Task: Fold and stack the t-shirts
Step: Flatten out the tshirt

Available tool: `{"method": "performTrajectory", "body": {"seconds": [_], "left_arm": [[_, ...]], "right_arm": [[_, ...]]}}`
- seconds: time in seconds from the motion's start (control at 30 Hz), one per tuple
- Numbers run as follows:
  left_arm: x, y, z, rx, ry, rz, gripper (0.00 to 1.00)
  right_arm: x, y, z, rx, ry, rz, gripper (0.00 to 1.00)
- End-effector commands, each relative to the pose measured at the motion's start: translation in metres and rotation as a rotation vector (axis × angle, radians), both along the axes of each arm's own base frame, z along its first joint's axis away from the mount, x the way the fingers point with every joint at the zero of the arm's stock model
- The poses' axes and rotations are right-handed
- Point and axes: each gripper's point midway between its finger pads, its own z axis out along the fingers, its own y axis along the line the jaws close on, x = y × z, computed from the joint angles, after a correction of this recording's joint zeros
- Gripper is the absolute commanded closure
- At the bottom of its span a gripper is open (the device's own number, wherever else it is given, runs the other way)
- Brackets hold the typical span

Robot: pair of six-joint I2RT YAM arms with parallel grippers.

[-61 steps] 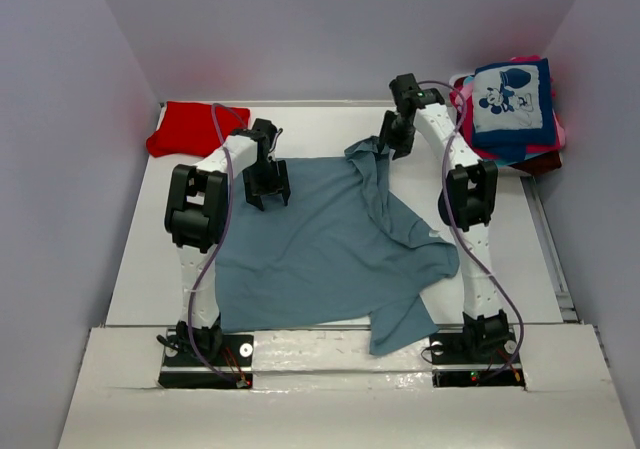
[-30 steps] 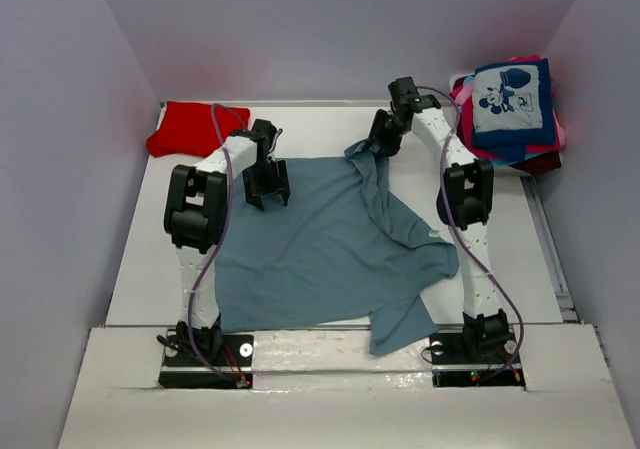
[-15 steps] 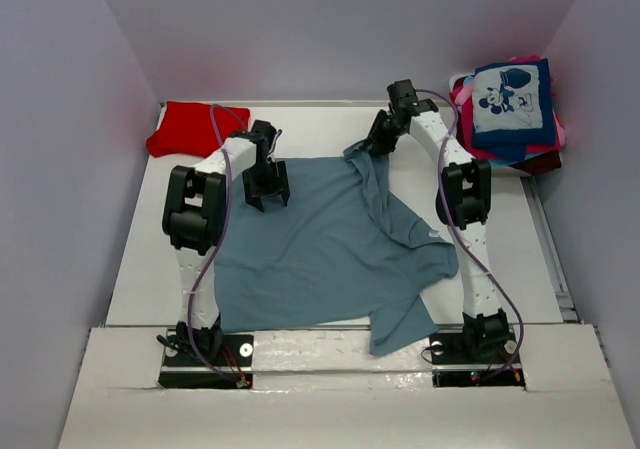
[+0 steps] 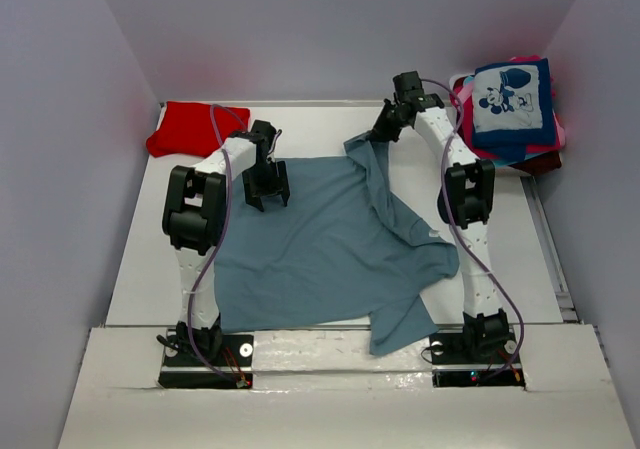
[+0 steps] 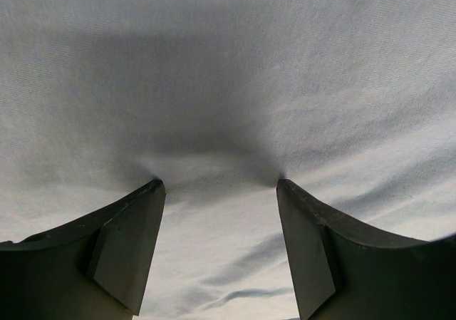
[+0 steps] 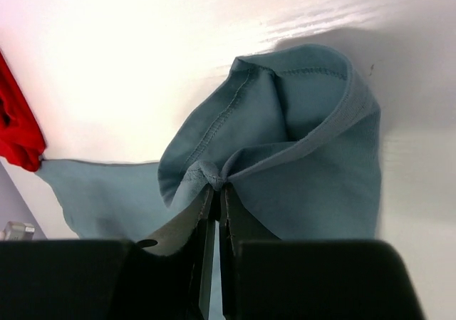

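Note:
A grey-blue t-shirt (image 4: 320, 249) lies spread on the white table, rumpled along its right side. My right gripper (image 4: 381, 134) is shut on a bunched hem of the grey-blue t-shirt (image 6: 285, 156) at its far right corner and holds it just off the table. My left gripper (image 4: 267, 197) is open, its fingertips (image 5: 153, 188) pressed down on the cloth (image 5: 228, 85) near the shirt's far left edge. A folded red t-shirt (image 4: 195, 127) lies at the far left. A stack of folded tees topped by the navy cartoon-mouse one (image 4: 510, 99) sits at the far right.
The table (image 4: 320, 124) is walled by grey panels on the left, back and right. A white ledge (image 4: 330, 354) runs along the near edge, where the grey-blue shirt's lower sleeve hangs over. The red t-shirt's edge shows at the left in the right wrist view (image 6: 14, 127).
My right gripper has closed on the shirt's far right corner and moved slightly toward the back left. The left gripper has stayed pressed on the cloth.

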Motion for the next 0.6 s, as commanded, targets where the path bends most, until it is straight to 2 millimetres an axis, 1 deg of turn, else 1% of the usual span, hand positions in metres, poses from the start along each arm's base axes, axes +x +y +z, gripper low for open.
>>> {"method": "performTrajectory", "body": {"seconds": [0.0, 0.03, 0.07, 0.13, 0.2, 0.23, 0.27, 0.33, 0.37, 0.4, 0.43, 0.5, 0.57], "left_arm": [[-0.015, 0.001, -0.007, 0.002, 0.047, -0.019, 0.23], [-0.014, 0.001, -0.007, 0.000, 0.046, -0.019, 0.23], [-0.015, 0.001, -0.008, 0.000, 0.047, -0.018, 0.23], [-0.014, 0.001, -0.008, 0.001, 0.049, -0.019, 0.23], [-0.014, 0.001, -0.008, -0.001, 0.049, -0.021, 0.23], [-0.014, 0.001, -0.007, 0.000, 0.047, -0.021, 0.23], [-0.014, 0.001, -0.007, 0.001, 0.045, -0.021, 0.23], [-0.015, 0.001, -0.008, 0.000, 0.047, -0.021, 0.23], [-0.016, 0.001, -0.009, 0.001, 0.050, -0.021, 0.23], [-0.016, 0.001, -0.009, 0.000, 0.050, -0.021, 0.23], [-0.017, 0.001, -0.010, -0.001, 0.054, -0.021, 0.23], [-0.016, 0.000, -0.009, -0.005, 0.051, -0.022, 0.23], [-0.015, 0.000, -0.009, -0.006, 0.049, -0.020, 0.23]], "right_arm": [[0.024, 0.000, 0.063, 0.006, -0.220, 0.057, 0.88], [0.026, -0.001, 0.069, 0.002, -0.241, 0.061, 0.87], [0.027, -0.002, 0.071, -0.008, -0.249, 0.062, 0.85], [0.032, -0.020, 0.069, -0.040, -0.248, 0.027, 0.85], [0.035, -0.039, 0.069, -0.048, -0.233, -0.026, 0.87], [0.036, -0.044, 0.069, -0.045, -0.229, -0.039, 0.88], [0.035, -0.045, 0.071, -0.042, -0.227, -0.044, 0.89], [0.038, -0.062, 0.074, -0.058, -0.232, -0.072, 0.89], [0.039, -0.064, 0.078, -0.067, -0.241, -0.074, 0.89], [0.041, -0.065, 0.088, -0.076, -0.266, -0.075, 0.89], [0.042, -0.073, 0.091, -0.097, -0.275, -0.077, 0.89], [0.041, -0.078, 0.097, -0.132, -0.294, -0.067, 0.89], [0.039, -0.082, 0.098, -0.158, -0.295, -0.062, 0.89]]}}
